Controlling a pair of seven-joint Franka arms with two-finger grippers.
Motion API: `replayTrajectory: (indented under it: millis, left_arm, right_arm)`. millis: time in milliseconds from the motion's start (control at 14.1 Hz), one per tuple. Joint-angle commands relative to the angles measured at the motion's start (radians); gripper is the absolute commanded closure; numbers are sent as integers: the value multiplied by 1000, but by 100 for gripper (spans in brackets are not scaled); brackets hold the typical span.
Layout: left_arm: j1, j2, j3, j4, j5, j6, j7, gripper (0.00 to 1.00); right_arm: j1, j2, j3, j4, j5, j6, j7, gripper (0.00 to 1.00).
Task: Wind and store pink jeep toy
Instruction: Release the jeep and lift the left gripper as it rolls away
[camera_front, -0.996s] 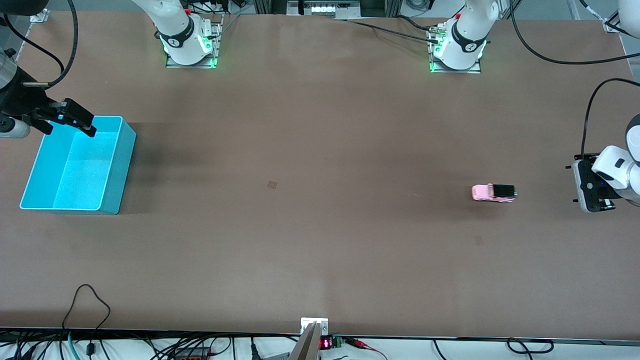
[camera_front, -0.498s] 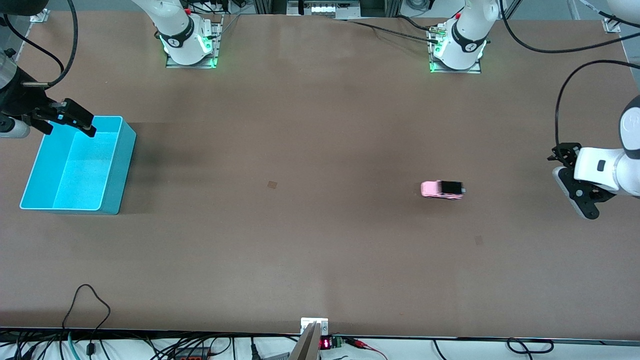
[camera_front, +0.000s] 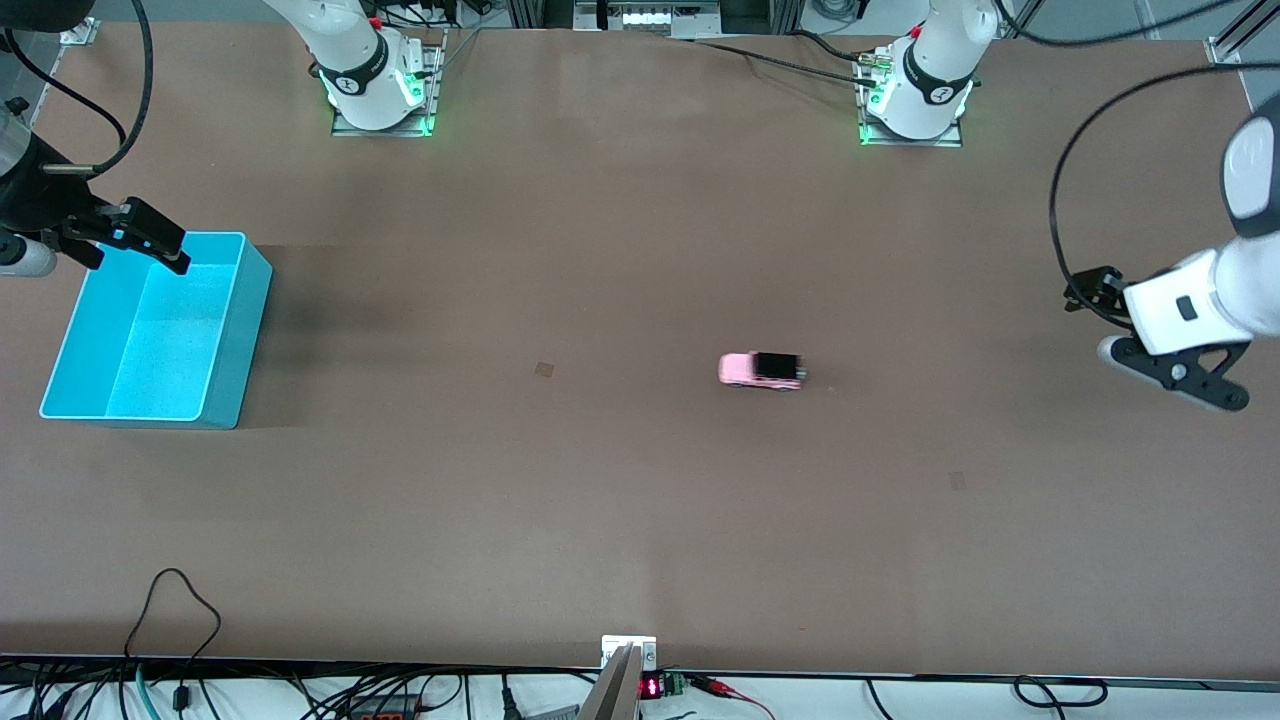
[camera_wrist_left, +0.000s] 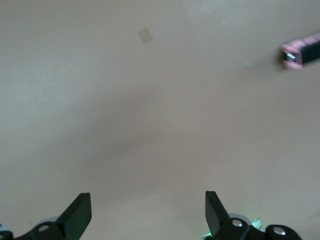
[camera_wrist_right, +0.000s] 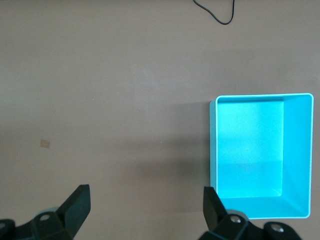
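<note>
The pink jeep toy sits loose mid-frame on the counter, unstored, far from the turquoise bin at left; both the left gripper and right gripper have fingers apart, empty.

Evenly lit from overhead, bright without harshness across the matte brown table. Soft, broad shadow beside the glossy turquoise plastic bin, toward the table's middle, with a paler sheen on its floor. Green glow at both white arm bases along the top. Slightly smeared: the small light-pink toy jeep with black roof panel, blurred along its length, with a faint shadow at its tail. Hazy and washed out in the left wrist view, the jeep soft at the frame edge; crisper in the right wrist view, the bin vivid.
</note>
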Motion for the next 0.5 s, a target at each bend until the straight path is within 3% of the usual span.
replayTrajectory:
  millis: [0, 214, 427]
  left_arm:
    - [-2, -166, 10, -192, -26, 158, -163, 0]
    - [0, -240, 16, -279, -118, 273, -324, 0]
    - [3, -234, 8, -251, -119, 196, -326, 0]
  right_arm:
    - [-9, 10, 6, 23, -3, -7, 9, 0]
    - [-9, 10, 6, 23, -3, -7, 7, 0]
    - [-9, 12, 6, 23, -5, -7, 6, 0]
